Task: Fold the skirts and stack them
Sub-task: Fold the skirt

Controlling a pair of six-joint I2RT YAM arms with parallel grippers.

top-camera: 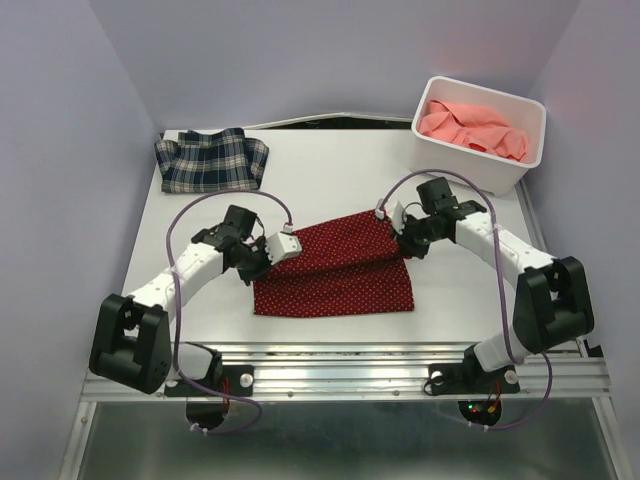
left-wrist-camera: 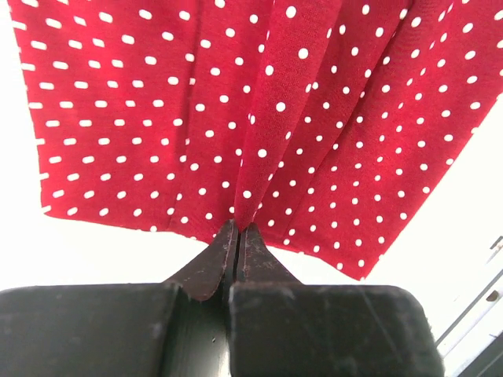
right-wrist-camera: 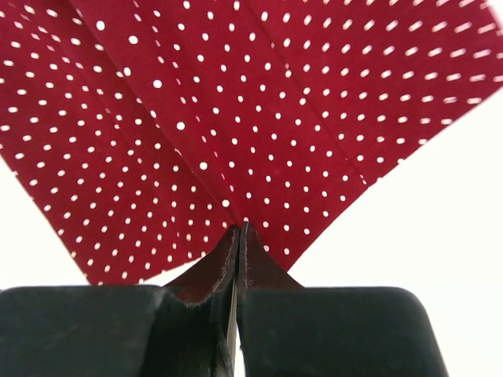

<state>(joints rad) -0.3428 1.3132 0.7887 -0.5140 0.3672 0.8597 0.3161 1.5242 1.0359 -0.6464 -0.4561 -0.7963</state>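
Note:
The dark red skirt with tiny white dots [top-camera: 335, 272] lies in the middle of the table, its upper part lifted between both arms. My left gripper [top-camera: 262, 255] is shut on its left edge; the left wrist view shows the cloth [left-wrist-camera: 236, 102] pinched into a fold at the closed tips [left-wrist-camera: 238, 226]. My right gripper [top-camera: 405, 240] is shut on the skirt's right edge, with the fabric [right-wrist-camera: 236, 102] caught at the closed tips [right-wrist-camera: 242, 228]. The plaid skirt [top-camera: 210, 160] lies folded at the far left corner. The salmon-pink skirt [top-camera: 470, 125] sits crumpled in the bin.
A white plastic bin [top-camera: 500, 175] stands at the far right corner of the white table [top-camera: 340, 170]. Purple-grey walls close in the left, right and back. A metal rail [top-camera: 350, 365] runs along the near edge by the arm bases.

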